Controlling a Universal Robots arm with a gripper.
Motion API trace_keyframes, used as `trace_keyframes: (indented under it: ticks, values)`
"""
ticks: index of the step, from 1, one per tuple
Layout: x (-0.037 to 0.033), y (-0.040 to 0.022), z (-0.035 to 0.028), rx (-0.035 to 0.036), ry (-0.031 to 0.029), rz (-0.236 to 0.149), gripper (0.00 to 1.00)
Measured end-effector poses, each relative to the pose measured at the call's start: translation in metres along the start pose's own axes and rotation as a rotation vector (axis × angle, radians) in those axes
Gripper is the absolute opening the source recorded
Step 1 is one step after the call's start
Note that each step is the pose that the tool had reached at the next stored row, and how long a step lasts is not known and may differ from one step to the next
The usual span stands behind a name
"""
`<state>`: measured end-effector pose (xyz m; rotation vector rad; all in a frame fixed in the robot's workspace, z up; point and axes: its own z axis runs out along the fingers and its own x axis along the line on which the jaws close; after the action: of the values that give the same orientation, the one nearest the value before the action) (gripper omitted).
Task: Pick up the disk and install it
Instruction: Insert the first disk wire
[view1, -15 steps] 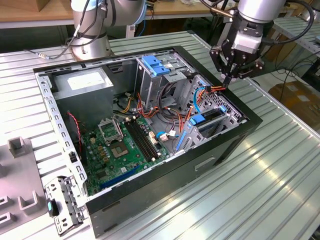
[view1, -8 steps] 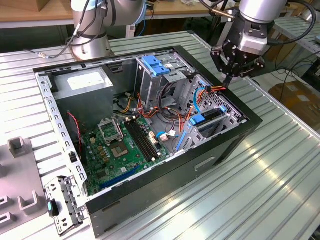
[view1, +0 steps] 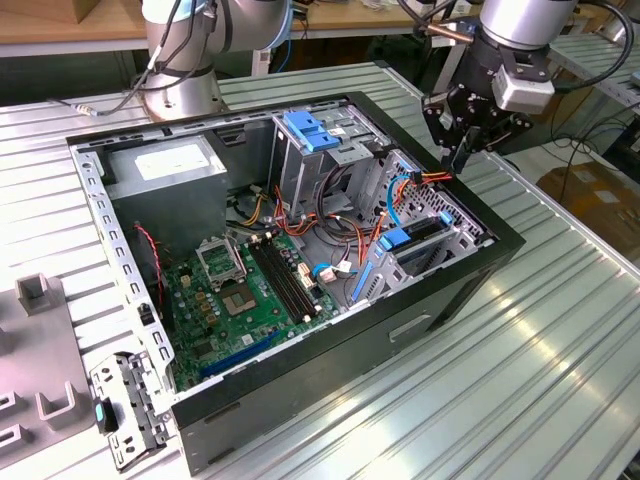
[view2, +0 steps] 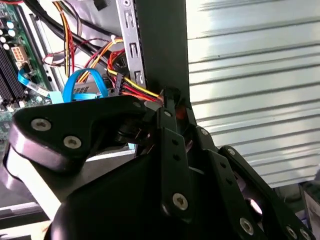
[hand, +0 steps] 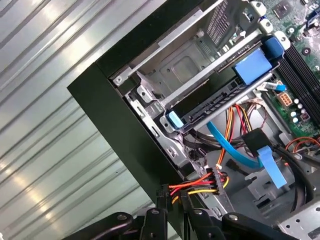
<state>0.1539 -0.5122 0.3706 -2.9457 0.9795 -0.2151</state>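
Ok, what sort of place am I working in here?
Probably a robotics lab or test cell: an open desktop computer case lies on a ribbed aluminium table, the robot arm's base stands on it, and wooden workbenches are behind.

The disk (hand: 220, 102) showed a dark matt body in glossy blue plastic, the case (view1: 300, 400) matt black, the table (view1: 520, 380) ribbed shiny metal.

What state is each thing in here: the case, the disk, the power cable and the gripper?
Computer case: lying on its side, side panel off, inside exposed.
Disk: seated in its bay inside the case.
Power cable: between the gripper's fingers, not yet pinched, its plug apart from the disk.
Gripper: part open around the power cable, at the case's edge.
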Motion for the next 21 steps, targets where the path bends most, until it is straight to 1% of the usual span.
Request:
trace_keyframes:
  ticks: [1,2,5,6,7,8,10,11,14,15,16,17,21]
  values:
    - [0.0,0.0,0.0001,-0.0174,0.0143,-0.004,0.24]
    - [0.0001,0.0,0.0002,-0.0219,0.0179,-0.01,0.24]
    - [0.0001,-0.0001,0.0002,-0.0196,0.017,-0.03,0.24]
    - [0.0001,-0.0001,0.0003,-0.0159,0.0152,-0.058,0.25]
    - [0.0,-0.0001,0.0005,-0.0138,0.0143,-0.072,0.25]
    - [0.0,-0.0001,0.0009,-0.0122,0.0137,-0.083,0.31]
    - [-0.0002,0.0001,0.0027,-0.0053,0.0123,-0.129,0.31]
    - [-0.0003,0.0002,0.0038,-0.0043,0.0123,-0.135,0.31]
    - [-0.0007,0.0003,0.0063,-0.0038,0.0127,-0.138,0.31]
    - [-0.0007,0.0004,0.0066,-0.0044,0.013,-0.133,0.31]
    - [-0.0007,0.0004,0.0068,-0.006,0.0137,-0.12,0.31]
    - [-0.0007,0.0004,0.0068,-0.0066,0.014,-0.115,0.31]
    - [-0.0007,0.0003,0.0069,-0.0073,0.0143,-0.113,0.31]
